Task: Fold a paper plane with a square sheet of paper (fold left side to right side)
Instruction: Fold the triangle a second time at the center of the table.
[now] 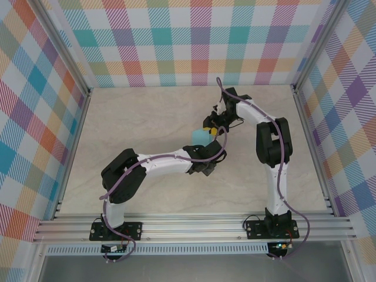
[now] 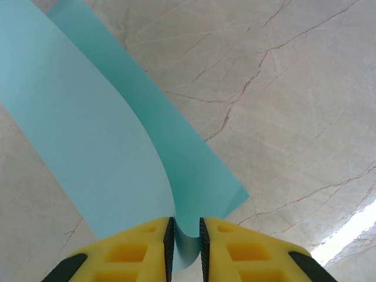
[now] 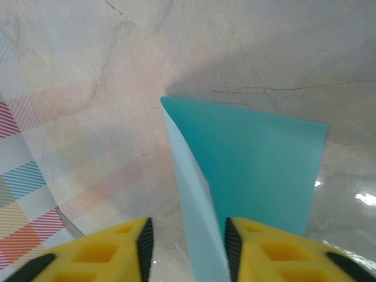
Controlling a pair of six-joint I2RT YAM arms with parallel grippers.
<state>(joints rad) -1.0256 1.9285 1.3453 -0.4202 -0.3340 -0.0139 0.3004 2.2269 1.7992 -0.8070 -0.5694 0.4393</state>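
Observation:
The square sheet of paper point(image 1: 201, 136) is turquoise and sits near the table's middle, between both grippers. In the left wrist view the sheet point(image 2: 88, 129) is bent over on itself, and its curled bend sits between the pads of my left gripper point(image 2: 185, 226); the pads stand narrowly apart and press the curl from both sides. My left gripper point(image 1: 204, 145) reaches in from the near side. My right gripper point(image 1: 209, 124) comes from the far side. Its jaws point(image 3: 188, 226) are partly open, and a raised pale edge of the sheet point(image 3: 258, 158) passes loosely between them.
The marble tabletop point(image 1: 147, 117) lies bare around the sheet. Checked walls point(image 1: 200, 41) close off the back and both sides. A metal rail point(image 1: 194, 226) with the arm bases runs along the near edge.

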